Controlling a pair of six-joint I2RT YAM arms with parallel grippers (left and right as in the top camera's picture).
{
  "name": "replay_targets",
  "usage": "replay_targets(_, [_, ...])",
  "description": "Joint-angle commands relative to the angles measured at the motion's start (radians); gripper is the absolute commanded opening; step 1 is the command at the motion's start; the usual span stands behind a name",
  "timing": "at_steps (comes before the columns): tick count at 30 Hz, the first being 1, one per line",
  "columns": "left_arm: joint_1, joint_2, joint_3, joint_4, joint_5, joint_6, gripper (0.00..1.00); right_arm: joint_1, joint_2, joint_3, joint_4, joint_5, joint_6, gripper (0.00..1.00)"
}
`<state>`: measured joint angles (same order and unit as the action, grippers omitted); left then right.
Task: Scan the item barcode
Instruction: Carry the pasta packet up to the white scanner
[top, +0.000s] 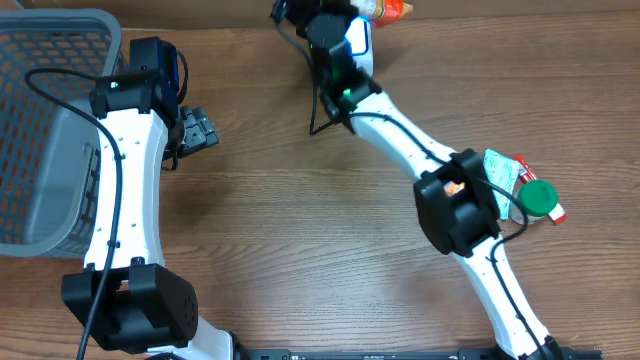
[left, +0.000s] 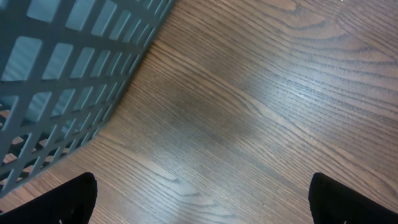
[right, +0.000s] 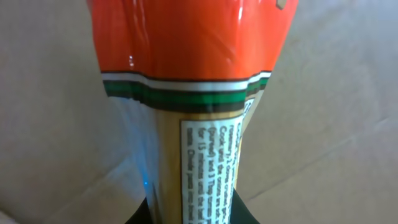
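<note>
At twelve o'clock on the far edge of the tabletop, the right gripper is pinched nearly closed around the narrow gold end of the orange-topped packet, its printed label facing the wrist camera. At ten o'clock, just beside the grey basket, the left gripper hangs spread wide with nothing in it. A green-capped jar stands at three o'clock.

Orange-topped packet between dark fingers, printed label facing
</note>
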<state>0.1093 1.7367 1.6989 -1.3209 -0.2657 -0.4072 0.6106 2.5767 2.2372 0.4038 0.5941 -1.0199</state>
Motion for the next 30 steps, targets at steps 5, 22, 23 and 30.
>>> replay_targets(5, [0.002, 0.002, 0.019, -0.002, 0.001, 0.022, 1.00, 0.021, 0.036, 0.034, 0.085, 0.019, -0.113, 0.03])
replay_targets(22, [0.002, 0.002, 0.019, -0.003, 0.001, 0.022, 1.00, 0.027, 0.052, 0.034, 0.036, 0.035, 0.031, 0.03])
replay_targets(23, [0.002, 0.002, 0.019, -0.002, 0.001, 0.022, 1.00, 0.024, 0.052, 0.034, 0.037, 0.039, 0.058, 0.03])
replay_targets(30, [0.002, 0.002, 0.019, -0.002, 0.001, 0.022, 1.00, 0.022, 0.052, 0.034, 0.056, 0.053, 0.124, 0.03])
